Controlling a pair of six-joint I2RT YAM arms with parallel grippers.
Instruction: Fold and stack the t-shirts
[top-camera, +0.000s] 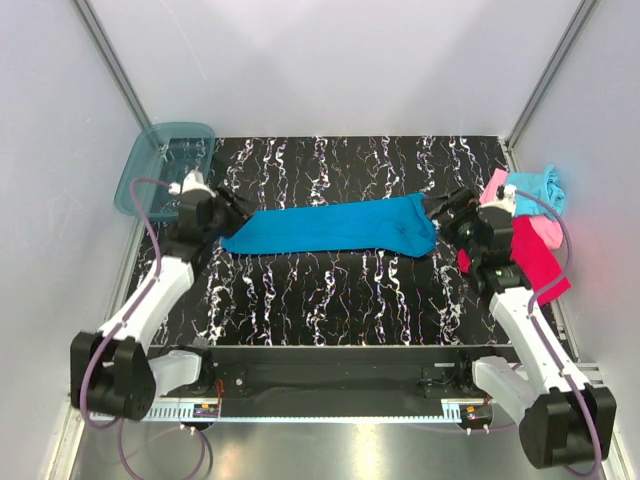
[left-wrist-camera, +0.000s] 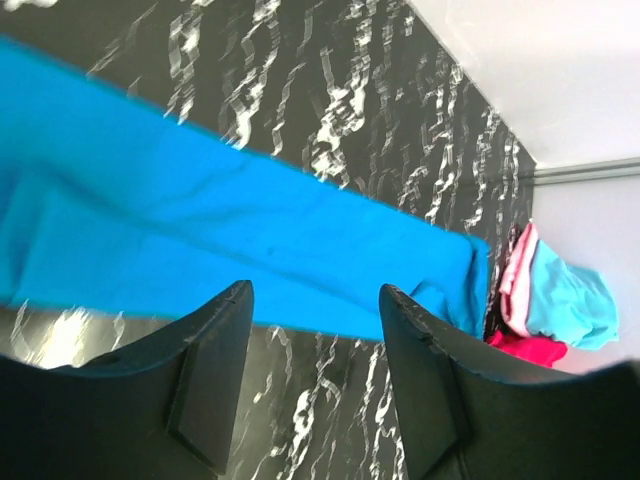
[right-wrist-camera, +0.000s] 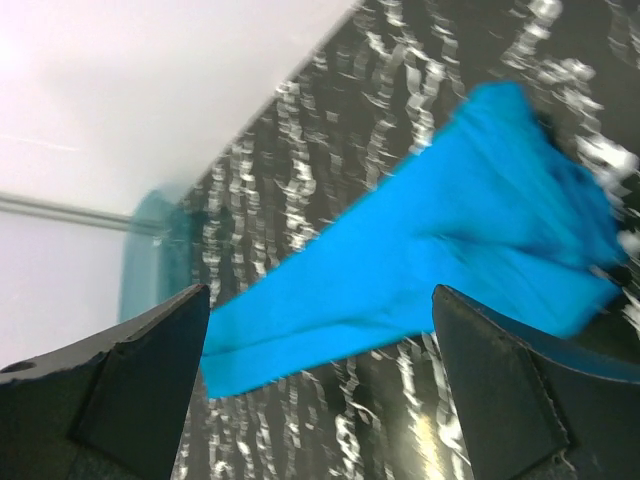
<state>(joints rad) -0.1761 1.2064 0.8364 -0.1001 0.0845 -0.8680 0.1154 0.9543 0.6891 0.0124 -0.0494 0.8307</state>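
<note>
Blue tee (top-camera: 335, 228) flat, between both jaws

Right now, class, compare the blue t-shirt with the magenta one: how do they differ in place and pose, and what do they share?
The blue t-shirt lies drawn out long across the middle of the table; the magenta t-shirt lies heaped at its right edge. The blue one touches no other tee; the magenta one touches the pink t-shirt and is partly hidden by the right arm. Both are plain cloth.
</note>
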